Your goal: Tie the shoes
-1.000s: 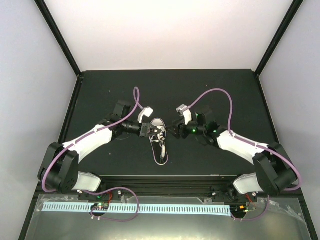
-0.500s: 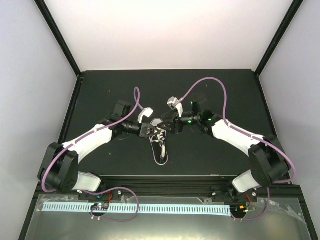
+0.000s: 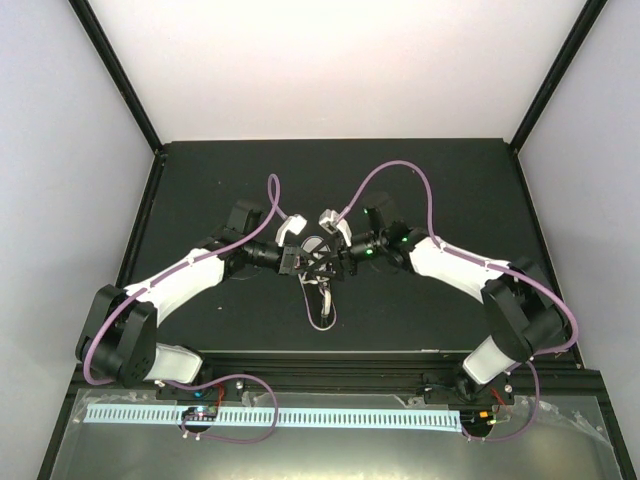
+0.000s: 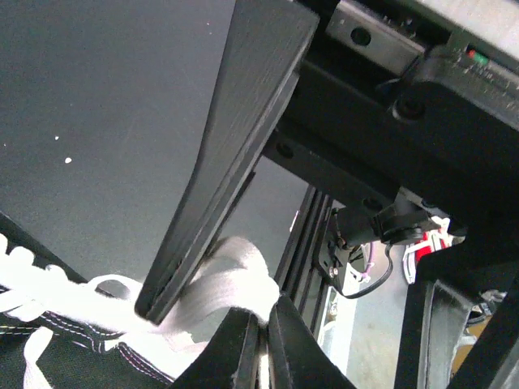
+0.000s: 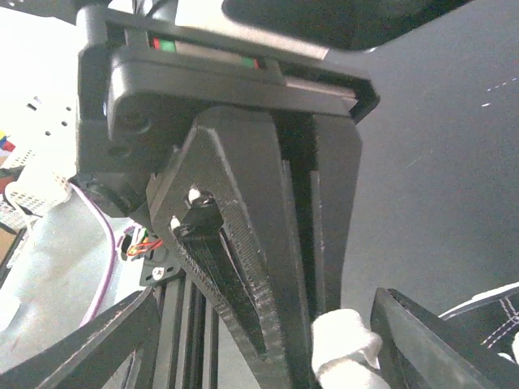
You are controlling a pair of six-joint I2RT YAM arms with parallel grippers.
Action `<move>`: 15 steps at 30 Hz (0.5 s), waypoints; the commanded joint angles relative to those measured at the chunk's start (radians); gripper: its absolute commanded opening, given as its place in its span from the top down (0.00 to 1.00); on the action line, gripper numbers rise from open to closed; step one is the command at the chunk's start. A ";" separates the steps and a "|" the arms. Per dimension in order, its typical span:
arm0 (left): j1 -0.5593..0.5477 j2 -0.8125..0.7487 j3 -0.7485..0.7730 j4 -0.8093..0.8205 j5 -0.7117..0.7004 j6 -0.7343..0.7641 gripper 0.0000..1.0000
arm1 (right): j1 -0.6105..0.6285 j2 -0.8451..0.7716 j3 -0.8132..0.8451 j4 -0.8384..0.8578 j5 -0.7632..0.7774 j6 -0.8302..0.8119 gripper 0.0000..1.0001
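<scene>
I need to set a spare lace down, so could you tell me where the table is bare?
Bare: the far table behind the shoe, and both sides outside the arms. Crowded: the middle, where left gripper, right gripper and lace meet.

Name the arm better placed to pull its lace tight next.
Left, probably. The left hand pinches a thick bunch of the white laces right over the sneaker. The right hand shows only a small nub at its tips.

Robot lab test cell: white panel walls (image 3: pixel 340 70), black frame posts (image 3: pixel 118 78), black table (image 3: pixel 450 190), purple cabling (image 3: pixel 400 166).
</scene>
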 commanded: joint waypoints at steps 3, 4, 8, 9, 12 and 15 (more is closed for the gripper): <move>0.009 0.004 0.044 0.039 0.008 -0.020 0.97 | 0.021 0.010 -0.001 -0.033 -0.001 -0.025 0.28; 0.009 0.006 0.044 0.045 0.009 -0.023 0.97 | 0.027 0.010 -0.002 -0.035 0.006 -0.025 0.29; 0.009 0.012 0.044 0.053 0.009 -0.030 0.97 | 0.045 0.013 0.001 -0.034 0.030 -0.023 0.35; 0.009 0.011 0.044 0.054 0.010 -0.032 0.97 | 0.046 0.015 0.001 -0.033 0.036 -0.024 0.37; 0.009 0.007 0.045 0.054 0.012 -0.034 0.97 | 0.051 0.018 -0.001 -0.033 0.056 -0.030 0.43; 0.009 0.008 0.045 0.052 0.013 -0.034 0.97 | 0.052 0.017 -0.008 -0.033 0.076 -0.036 0.54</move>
